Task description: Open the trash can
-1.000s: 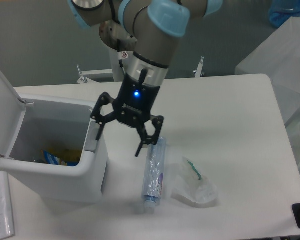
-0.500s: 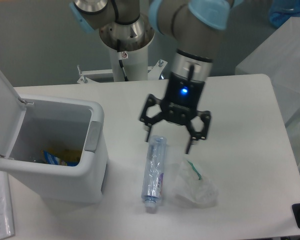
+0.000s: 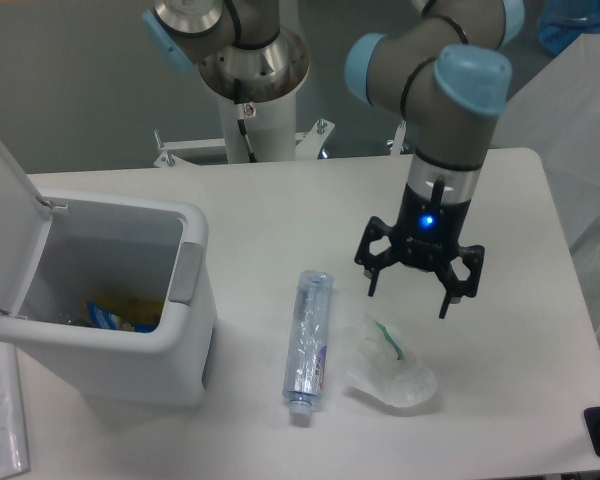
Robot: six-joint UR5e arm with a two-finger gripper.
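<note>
Two black fingers of the gripper [image 3: 408, 297] hang spread wide apart with nothing between them, poised above the white table [image 3: 500, 200] with a blue light glowing on the wrist. Just below and slightly left of the gripper lies a crumpled clear plastic bag [image 3: 390, 370] with a green mark, and further left a clear plastic bottle [image 3: 308, 345] lies on its side. Well off to the gripper's left stands the trash can [image 3: 130, 340], its lid [image 3: 0, 215] swung up and open, its grey latch [image 3: 187, 272] facing the gripper and some rubbish visible inside.
</note>
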